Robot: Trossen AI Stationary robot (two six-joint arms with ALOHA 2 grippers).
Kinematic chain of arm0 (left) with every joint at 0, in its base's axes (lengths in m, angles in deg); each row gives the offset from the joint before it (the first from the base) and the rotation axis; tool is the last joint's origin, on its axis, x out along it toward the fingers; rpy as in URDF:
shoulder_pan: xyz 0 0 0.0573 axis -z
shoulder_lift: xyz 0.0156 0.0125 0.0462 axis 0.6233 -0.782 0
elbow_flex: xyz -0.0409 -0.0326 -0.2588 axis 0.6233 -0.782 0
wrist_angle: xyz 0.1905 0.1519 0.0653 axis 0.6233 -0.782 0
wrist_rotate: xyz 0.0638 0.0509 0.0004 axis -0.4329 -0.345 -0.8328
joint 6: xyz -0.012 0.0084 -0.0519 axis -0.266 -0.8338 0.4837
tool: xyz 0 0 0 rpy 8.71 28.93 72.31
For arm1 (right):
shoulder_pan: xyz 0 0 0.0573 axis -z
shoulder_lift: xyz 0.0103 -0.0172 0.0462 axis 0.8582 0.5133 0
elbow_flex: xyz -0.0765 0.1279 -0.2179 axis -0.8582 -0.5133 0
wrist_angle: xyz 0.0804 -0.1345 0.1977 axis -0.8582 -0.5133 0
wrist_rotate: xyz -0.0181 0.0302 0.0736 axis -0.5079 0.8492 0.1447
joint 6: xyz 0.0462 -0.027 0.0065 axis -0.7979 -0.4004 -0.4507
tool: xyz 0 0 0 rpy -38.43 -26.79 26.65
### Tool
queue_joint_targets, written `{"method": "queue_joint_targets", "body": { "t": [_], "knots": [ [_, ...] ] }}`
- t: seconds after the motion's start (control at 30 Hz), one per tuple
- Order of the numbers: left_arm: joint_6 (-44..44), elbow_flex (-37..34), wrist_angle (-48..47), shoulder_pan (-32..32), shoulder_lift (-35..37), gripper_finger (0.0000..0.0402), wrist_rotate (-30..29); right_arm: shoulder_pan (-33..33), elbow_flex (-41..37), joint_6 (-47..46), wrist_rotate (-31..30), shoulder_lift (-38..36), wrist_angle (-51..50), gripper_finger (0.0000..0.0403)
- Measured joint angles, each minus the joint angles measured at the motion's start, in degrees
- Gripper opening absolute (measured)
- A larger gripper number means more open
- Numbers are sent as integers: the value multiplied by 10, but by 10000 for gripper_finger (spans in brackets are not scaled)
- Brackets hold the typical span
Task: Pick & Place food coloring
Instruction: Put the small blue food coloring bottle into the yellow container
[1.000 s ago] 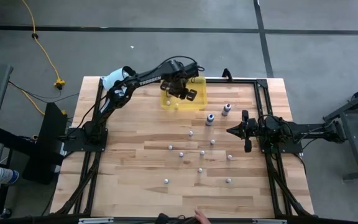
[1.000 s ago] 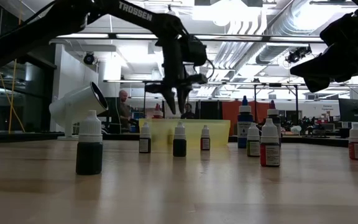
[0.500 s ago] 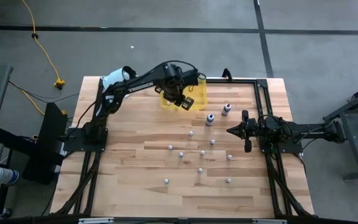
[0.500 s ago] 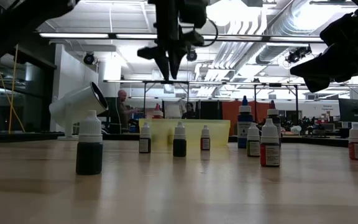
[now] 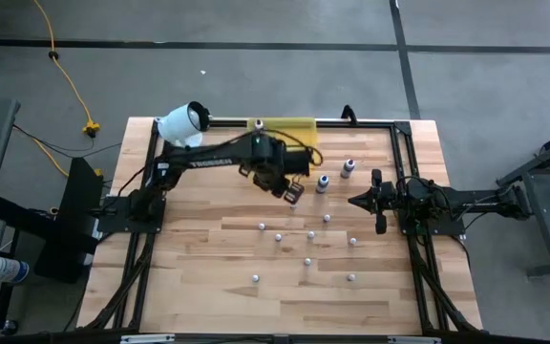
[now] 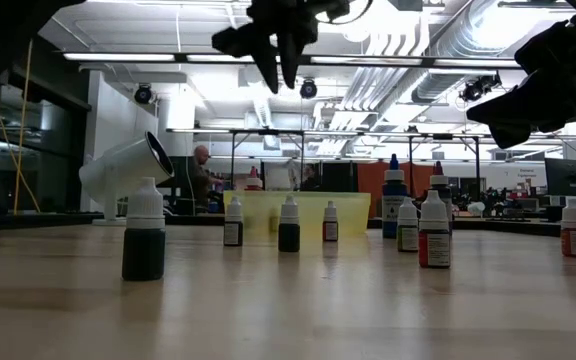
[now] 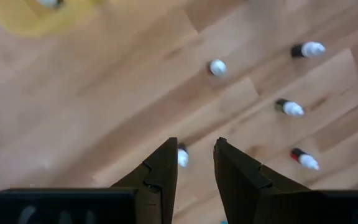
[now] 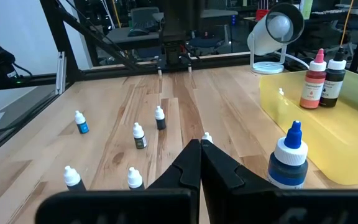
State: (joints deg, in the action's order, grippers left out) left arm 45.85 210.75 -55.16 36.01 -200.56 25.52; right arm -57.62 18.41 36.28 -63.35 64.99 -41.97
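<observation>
From above, nine small food coloring bottles (image 5: 278, 236) dotted the wooden counter (image 5: 199, 277), two taller ones near the yellow tray (image 5: 299, 125). The left end effector (image 5: 292, 194) hung over them, fingers apart, empty; the right end effector (image 5: 353, 201) waited clenched. At table height, bottles stood before a workshop hall. The right wrist view showed two bottles inside the tray.

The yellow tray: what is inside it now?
In the right wrist view the yellow tray holds two bottles at its far end, a red bottle and a dark bottle. A blue-tipped bottle outside the tray covers part of its near wall.
</observation>
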Motion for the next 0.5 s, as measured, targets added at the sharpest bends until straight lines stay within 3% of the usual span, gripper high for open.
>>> {"method": "queue_joint_targets", "body": {
  "t": [0.17,0.5],
  "knots": [
    [113,-11,1,51,0,98,0,0,0,0,0,0,0,0],
    [314,-120,33,152,-1,98,48,0,0,0,0,0,0,0]
  ]
}}
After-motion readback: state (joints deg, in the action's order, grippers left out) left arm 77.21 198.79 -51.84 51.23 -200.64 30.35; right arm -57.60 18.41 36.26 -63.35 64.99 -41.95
